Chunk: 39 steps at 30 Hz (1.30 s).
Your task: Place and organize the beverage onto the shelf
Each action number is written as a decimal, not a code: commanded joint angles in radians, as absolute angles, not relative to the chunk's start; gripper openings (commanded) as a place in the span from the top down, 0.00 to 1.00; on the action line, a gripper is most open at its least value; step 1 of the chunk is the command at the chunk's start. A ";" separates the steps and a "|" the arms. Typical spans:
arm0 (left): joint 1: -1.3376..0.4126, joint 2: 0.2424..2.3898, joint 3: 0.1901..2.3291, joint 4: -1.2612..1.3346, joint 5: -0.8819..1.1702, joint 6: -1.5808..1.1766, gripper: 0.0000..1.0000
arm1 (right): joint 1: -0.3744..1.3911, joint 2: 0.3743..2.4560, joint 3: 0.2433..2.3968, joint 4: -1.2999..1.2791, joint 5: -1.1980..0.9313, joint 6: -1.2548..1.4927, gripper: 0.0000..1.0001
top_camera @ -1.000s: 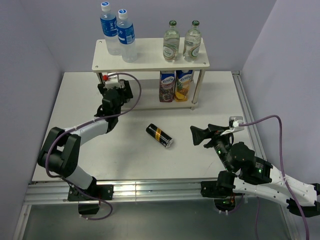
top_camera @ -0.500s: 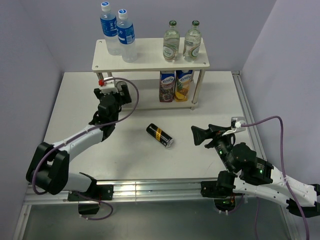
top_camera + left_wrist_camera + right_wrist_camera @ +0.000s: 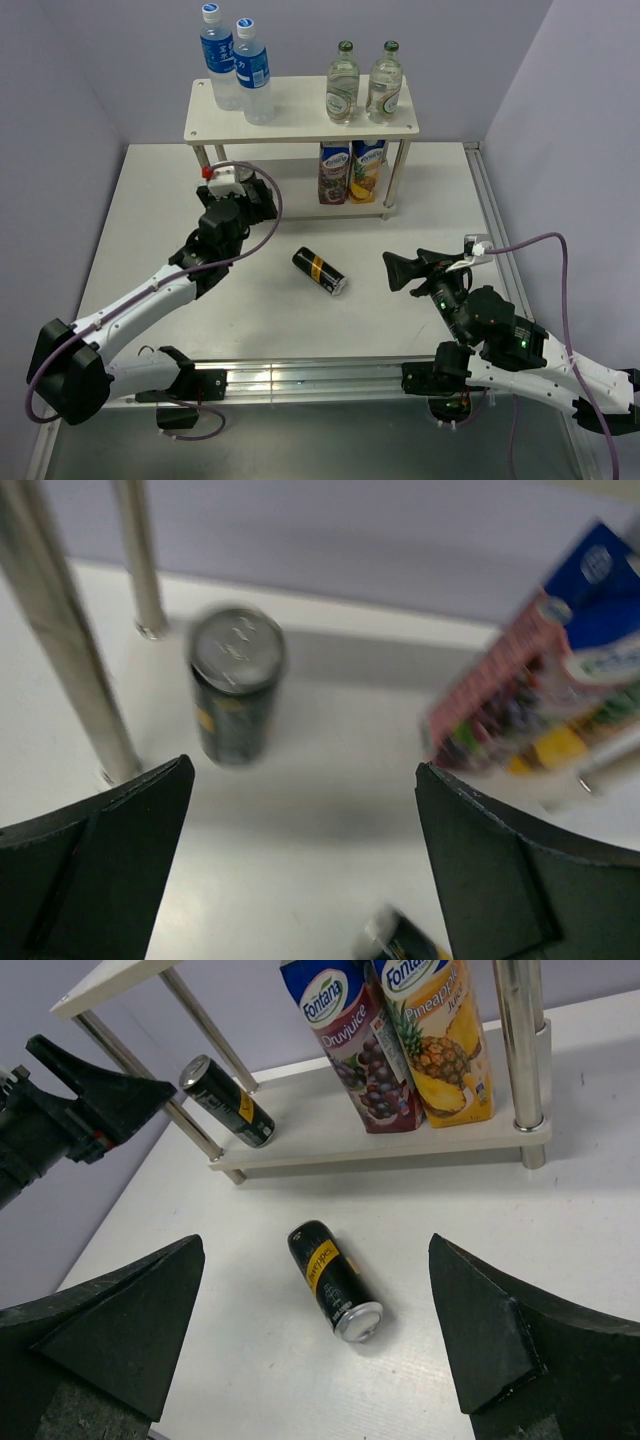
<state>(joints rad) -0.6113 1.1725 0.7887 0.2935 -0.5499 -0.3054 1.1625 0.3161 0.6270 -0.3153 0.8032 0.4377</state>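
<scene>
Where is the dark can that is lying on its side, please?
In the top view, the lying can sits on the table near its middle, in front of the shelf's juice cartons and left of the open right gripper.

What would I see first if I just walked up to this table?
A dark can lying on its side in the middle of the white table. Behind it, the shelf holds four bottles on top and two colourful juice cartons below.

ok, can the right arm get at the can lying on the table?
Probably yes: the lying can sits on bare table just ahead of the right arm, jaws open, nothing between.
</scene>
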 commanded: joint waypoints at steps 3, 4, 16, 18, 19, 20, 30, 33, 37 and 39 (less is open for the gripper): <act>-0.713 1.212 0.963 -0.176 -0.457 -0.636 0.01 | 1.164 0.299 0.627 -0.317 0.813 0.465 0.00; -0.742 1.229 1.006 -0.258 -0.437 -0.754 0.01 | 1.166 0.292 0.630 -0.325 0.815 0.466 0.00; -0.873 1.397 1.056 -0.500 -0.154 -1.121 0.01 | 1.164 0.201 0.618 -0.377 0.793 0.535 0.00; -0.877 1.399 1.037 -0.477 -0.150 -1.138 0.01 | 1.164 0.189 0.617 -0.388 0.793 0.540 0.01; -0.876 1.413 1.025 -0.459 -0.159 -1.143 0.01 | 1.164 0.172 0.617 -0.397 0.792 0.543 0.00; -0.876 1.413 1.025 -0.447 -0.156 -1.143 0.01 | 1.164 0.172 0.618 -0.400 0.792 0.543 0.00; -0.874 1.598 1.111 -0.408 -0.124 -1.170 0.01 | 1.166 0.153 0.618 -0.416 0.801 0.535 0.01; -0.874 1.652 1.143 -0.420 -0.138 -1.196 0.01 | 1.164 0.134 0.611 -0.417 0.804 0.540 0.01; -0.871 1.706 1.183 -0.439 -0.158 -1.210 0.01 | 1.164 0.111 0.606 -0.429 0.807 0.551 0.01; -0.865 1.738 1.193 -0.440 -0.160 -1.212 0.01 | 1.164 0.104 0.601 -0.431 0.805 0.551 0.01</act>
<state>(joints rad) -0.8726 1.7115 1.1393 -0.4351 -0.1452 -1.1835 1.1625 0.1242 0.6132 -0.4274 0.7929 0.5358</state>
